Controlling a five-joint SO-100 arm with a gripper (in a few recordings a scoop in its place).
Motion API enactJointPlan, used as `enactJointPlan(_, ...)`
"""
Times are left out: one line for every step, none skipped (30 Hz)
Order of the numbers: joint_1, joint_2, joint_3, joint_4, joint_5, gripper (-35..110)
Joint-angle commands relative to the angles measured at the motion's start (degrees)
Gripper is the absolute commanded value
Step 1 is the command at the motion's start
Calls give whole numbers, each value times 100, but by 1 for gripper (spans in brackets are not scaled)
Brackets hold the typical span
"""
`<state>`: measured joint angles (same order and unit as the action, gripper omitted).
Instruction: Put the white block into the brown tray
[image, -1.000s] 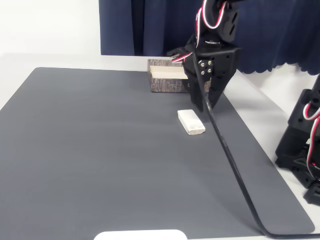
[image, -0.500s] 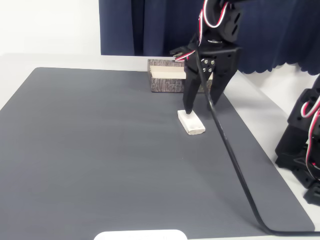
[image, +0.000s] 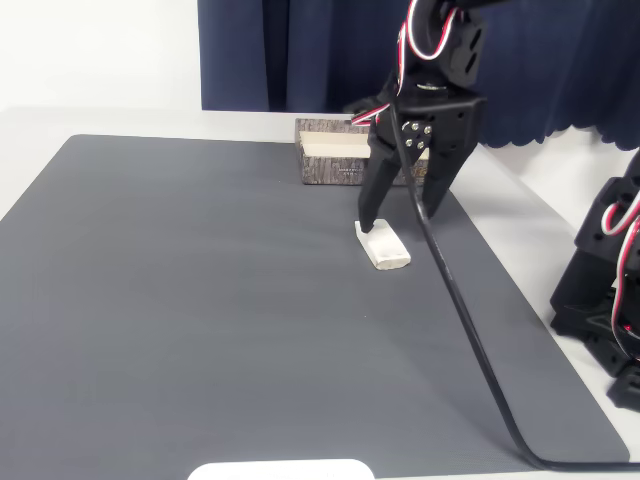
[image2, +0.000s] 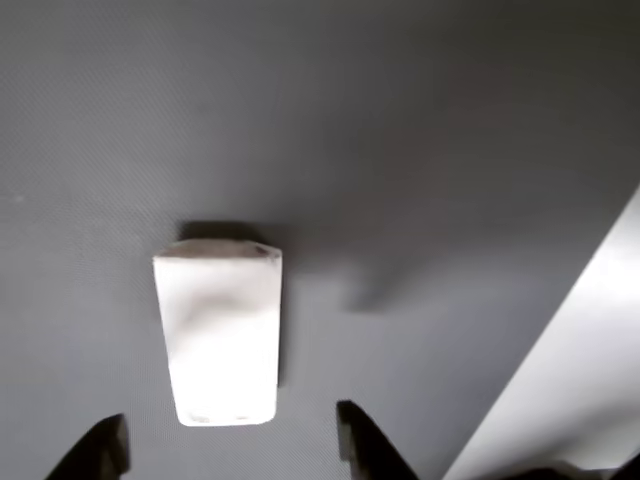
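The white block (image: 382, 245) lies flat on the dark grey mat, a short way in front of the brown tray (image: 335, 168), which stands at the mat's far edge with its cream inside showing. My black gripper (image: 400, 218) hangs open just over the block's far end, one fingertip (image: 366, 225) close to the block's left corner, the other to the right. In the wrist view the white block (image2: 218, 334) sits between my two dark fingertips (image2: 362, 440), with the gripper (image2: 230, 448) open around its near end.
The grey mat (image: 200, 300) is wide and bare to the left and front. A black cable (image: 470, 340) runs from the arm across the mat's right side. Another black arm base (image: 610, 290) stands off the mat at right. Blue curtain behind.
My gripper has opened from nearly shut and moved slightly, at the same height, toward the block's far end. The block has not moved.
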<state>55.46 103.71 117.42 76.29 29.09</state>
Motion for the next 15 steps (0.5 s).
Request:
enactJointPlan(53, 202, -26, -44, -35, 49)
enactJointPlan(79, 185, -26, -44, -53, 49)
enactJointPlan(105, 167, -18, -44, -70, 49)
enactJointPlan(123, 167, -9, -44, -79, 49)
enactJointPlan(132, 158, 9, -53, -88, 49)
enactJointPlan(141, 158, 26, -70, -88, 49)
enactJointPlan(141, 149, 53, -114, -88, 49)
enactJointPlan(132, 123, 70, -158, -88, 49)
enactJointPlan(123, 88, 79, -202, -79, 49)
enactJointPlan(114, 44, 79, -246, -79, 49)
enactJointPlan(105, -9, 70, -281, -88, 49)
enactJointPlan(97, -70, 53, -308, -88, 49)
enactJointPlan(97, -123, 44, -325, -97, 49)
enactJointPlan(88, -167, 35, -360, -105, 49)
enactJointPlan(88, -202, 26, -396, -123, 49)
